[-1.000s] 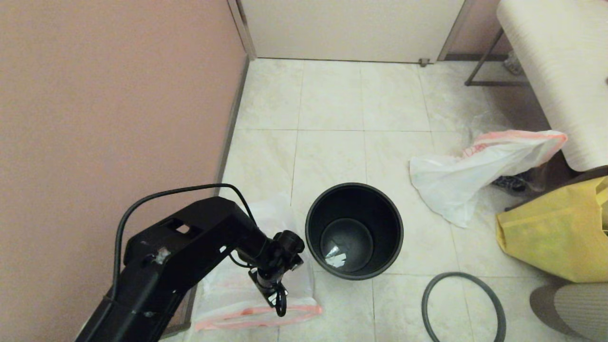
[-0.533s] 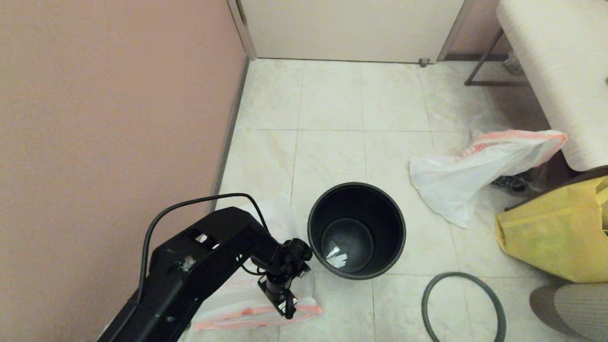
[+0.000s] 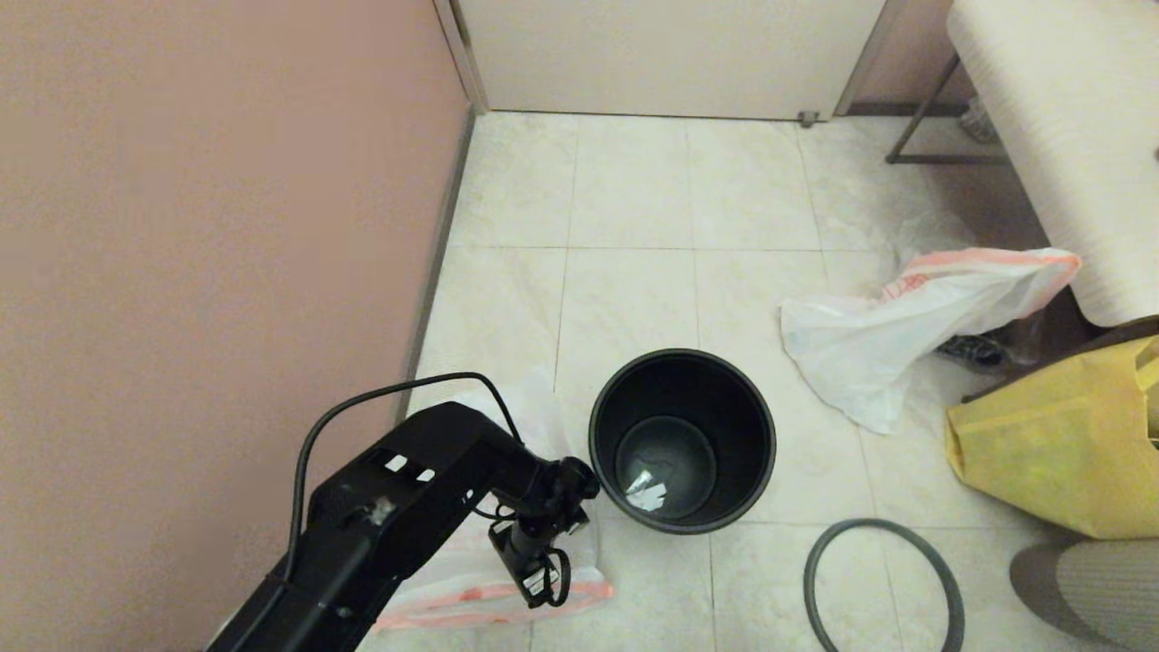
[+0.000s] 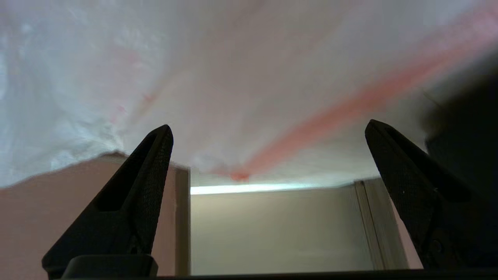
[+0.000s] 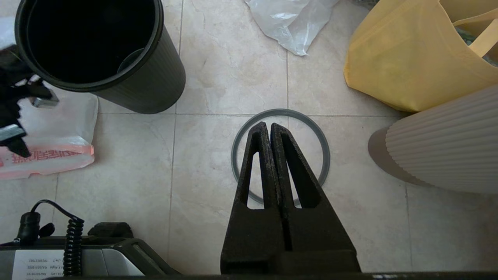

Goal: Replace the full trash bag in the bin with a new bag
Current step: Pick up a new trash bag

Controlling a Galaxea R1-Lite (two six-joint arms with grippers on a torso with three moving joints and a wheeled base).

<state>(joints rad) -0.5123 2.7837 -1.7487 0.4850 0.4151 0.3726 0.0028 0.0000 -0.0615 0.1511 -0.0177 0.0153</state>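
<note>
On inspection, the left gripper (image 3: 543, 584) hung low over the mouth-band end of the translucent bag (image 3: 453, 599) lying by the wall, just left of the bin (image 3: 679, 355). Its 2 fingers (image 4: 155, 155) stood wide apart with nothing between them. Against the view 1 second earlier, the left arm's elbow had swung further toward the bin, while the gripper had kept its place over the bag's orange-pink band. This bag was judged to be the new bag, lying flat and not yet picked up, though the arm hid most of it. The bin stood upright and unlined, with only 1 pale scrap (image 3: 645, 493) at the bottom. Its grey rim ring (image 3: 815, 561) lay loose on the floor to the right. The full trash bag (image 3: 887, 335) lay well apart to the right, near a yellow fabric bag (image 3: 1041, 444). The right gripper (image 5: 268, 124) was parked above the ring, its fingers pressed together and empty. Finding: removal appeared complete. Fetching the new bag, lining the bin and refitting the ring remained outstanding.
</note>
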